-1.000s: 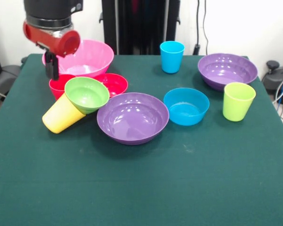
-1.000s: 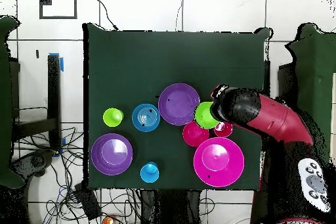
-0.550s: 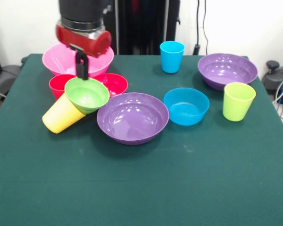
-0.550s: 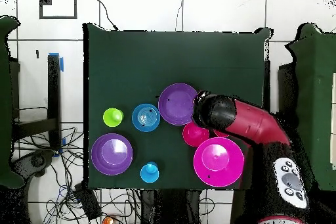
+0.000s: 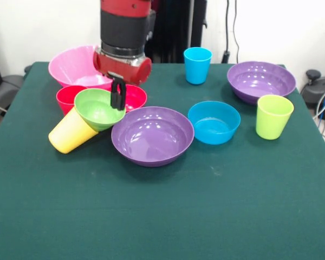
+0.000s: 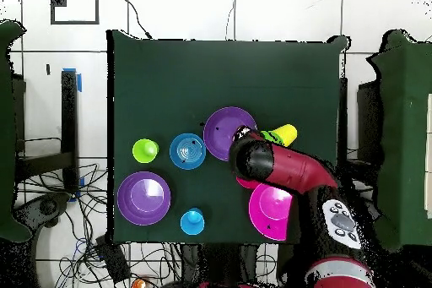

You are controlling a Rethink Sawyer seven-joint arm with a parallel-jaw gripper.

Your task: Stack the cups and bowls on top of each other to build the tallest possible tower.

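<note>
My gripper point(image 5: 117, 102) hangs at the right rim of the small green bowl point(image 5: 95, 108), between it and the small red bowl point(image 5: 134, 96). The green bowl is tilted and leans on the yellow cup point(image 5: 70, 132), which lies on its side. Just behind them stands the red cup point(image 5: 66, 97), and the pink bowl point(image 5: 73, 65) sits farther back. A purple bowl point(image 5: 151, 135) sits in the middle, beside the blue bowl point(image 5: 214, 122). From overhead my arm point(image 6: 278, 171) covers the gripper and most of the green bowl and the red pieces; the yellow cup's point(image 6: 285, 135) end shows.
The lime cup point(image 5: 273, 116), a second purple bowl point(image 5: 260, 81) and the blue cup point(image 5: 197, 65) stand to the right and at the back. Bare green cloth point(image 5: 162, 216) fills the near half of the table.
The arm has swung to the right in the front view, from beside the pink bowl and red cup to the green bowl's right rim, and the gripper has come lower. No cup or bowl has moved.
</note>
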